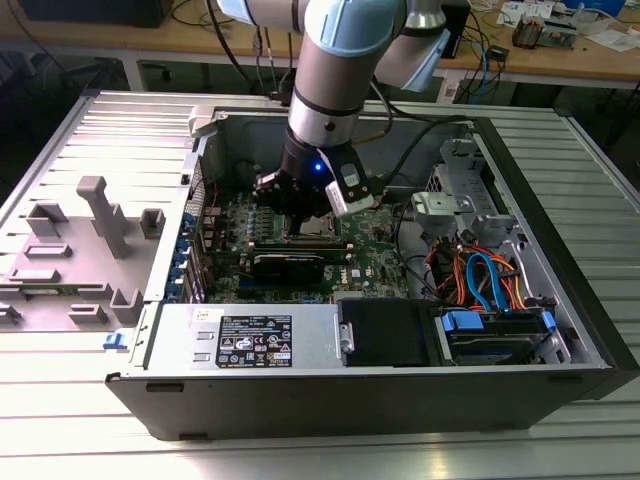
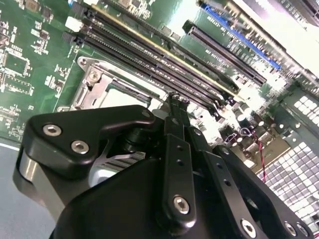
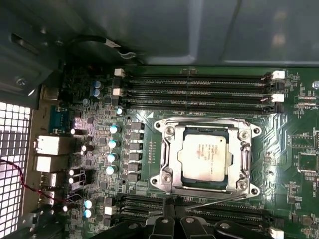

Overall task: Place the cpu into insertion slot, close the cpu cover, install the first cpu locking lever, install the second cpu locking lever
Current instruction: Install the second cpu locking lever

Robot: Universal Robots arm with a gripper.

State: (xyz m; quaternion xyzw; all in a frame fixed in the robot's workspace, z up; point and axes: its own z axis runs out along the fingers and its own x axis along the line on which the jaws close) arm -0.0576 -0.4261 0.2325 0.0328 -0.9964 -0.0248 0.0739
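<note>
The cpu [image 3: 206, 157], a silvery square chip, lies flat in the socket on the green motherboard. The cpu cover [image 3: 244, 154], a metal frame, is down around it. One thin wire locking lever [image 3: 219, 200] runs slanted along the socket's side nearest the gripper. Its free end stops right beside my gripper [image 3: 174, 201]. I cannot tell whether they touch. A second lever [image 3: 209, 119] lies along the opposite side of the socket. In the second wrist view the gripper [image 2: 175, 99] is shut, its black fingers pressed together just off the cover [image 2: 92, 82]. In the exterior view the gripper [image 1: 298, 215] hangs over the socket.
Black memory slots [image 3: 199, 84] flank the socket on both sides. Upright capacitors [image 3: 113, 144] stand beside it. The open case holds a power supply [image 1: 250, 335], orange and blue cables [image 1: 480, 275] and a drive cage [image 1: 460, 190]. A grey fixture [image 1: 95, 215] sits at the exterior view's left.
</note>
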